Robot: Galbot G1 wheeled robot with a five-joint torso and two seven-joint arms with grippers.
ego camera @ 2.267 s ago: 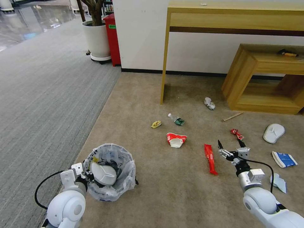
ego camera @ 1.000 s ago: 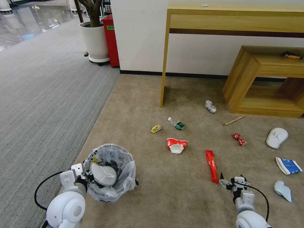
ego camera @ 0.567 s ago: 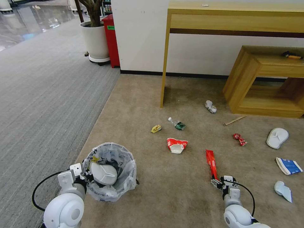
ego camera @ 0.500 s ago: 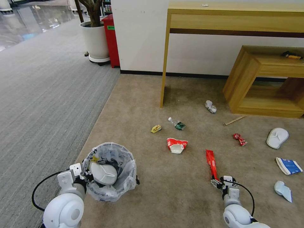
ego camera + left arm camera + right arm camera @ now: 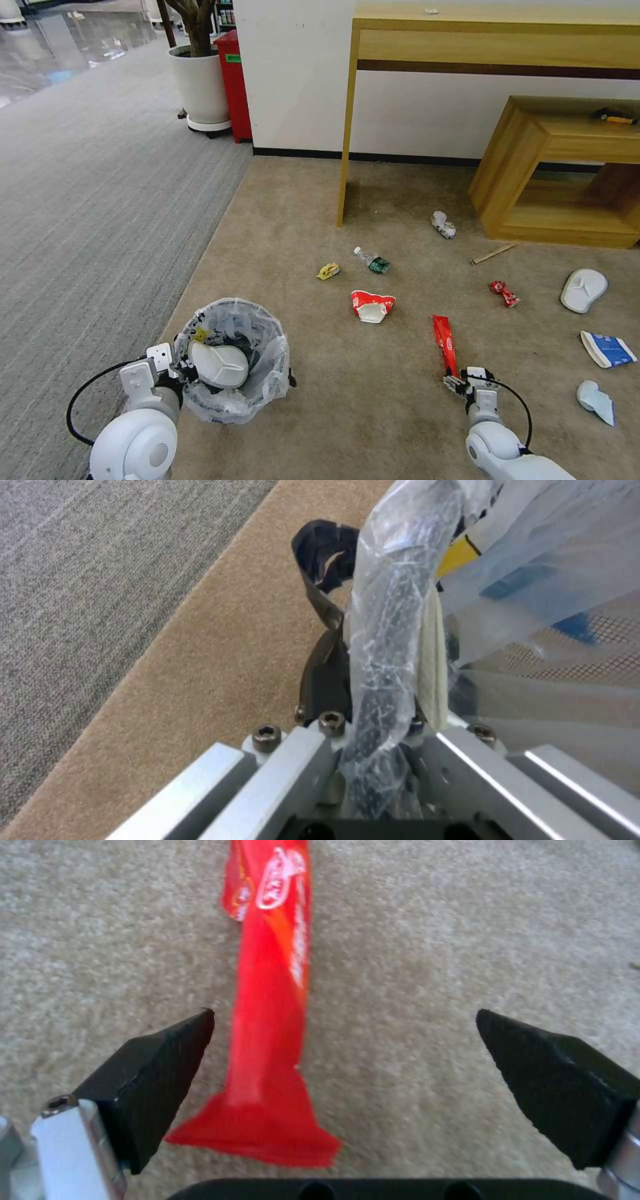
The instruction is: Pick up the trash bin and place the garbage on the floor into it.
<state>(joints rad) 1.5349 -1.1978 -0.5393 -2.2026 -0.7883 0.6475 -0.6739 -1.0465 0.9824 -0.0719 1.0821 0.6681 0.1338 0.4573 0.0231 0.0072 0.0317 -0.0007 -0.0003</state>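
Right gripper (image 5: 343, 1025) fingers wide, straddling the red wrapper (image 5: 270, 1005) on the floor (image 5: 373, 400); left gripper (image 5: 373, 720) fingers clamp the trash bin (image 5: 233, 360) rim.

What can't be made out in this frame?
- Right gripper contact with the red wrapper: its tips straddle it, open; the right wrist view doesn't settle touch.
- Trash bin contents under the white slipper: covered in the head view.
- Left gripper grip: crinkled bag hides it, left wrist view.
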